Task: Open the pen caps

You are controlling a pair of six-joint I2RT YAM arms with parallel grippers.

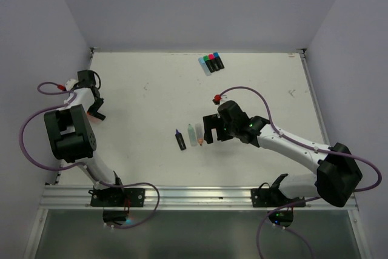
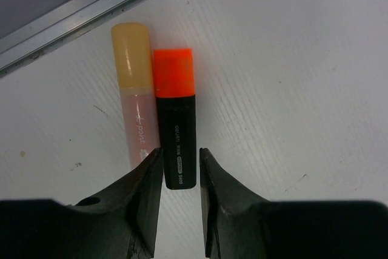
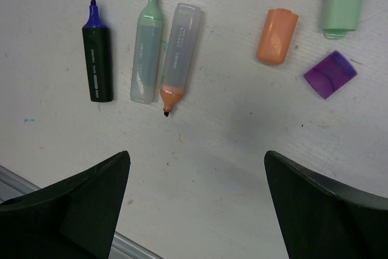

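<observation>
Straddling the tail of the black pen [image 2: 177, 131] with my left gripper [image 2: 180, 153], clamped or not I cannot tell, I am judging the orange cap [image 2: 174, 72] on its far end light, stiff, slick, best pinched across flat sides.

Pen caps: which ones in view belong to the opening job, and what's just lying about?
Job: orange cap on the black pen; pale cap beside it; four capped pens at the far edge.
Lying about: loose orange cap, green cap, purple cap; three bare pens.

"point" on the pale peach pen [image 2: 137, 119]; perhaps "deli S600" on the black pen [image 2: 177, 144].
</observation>
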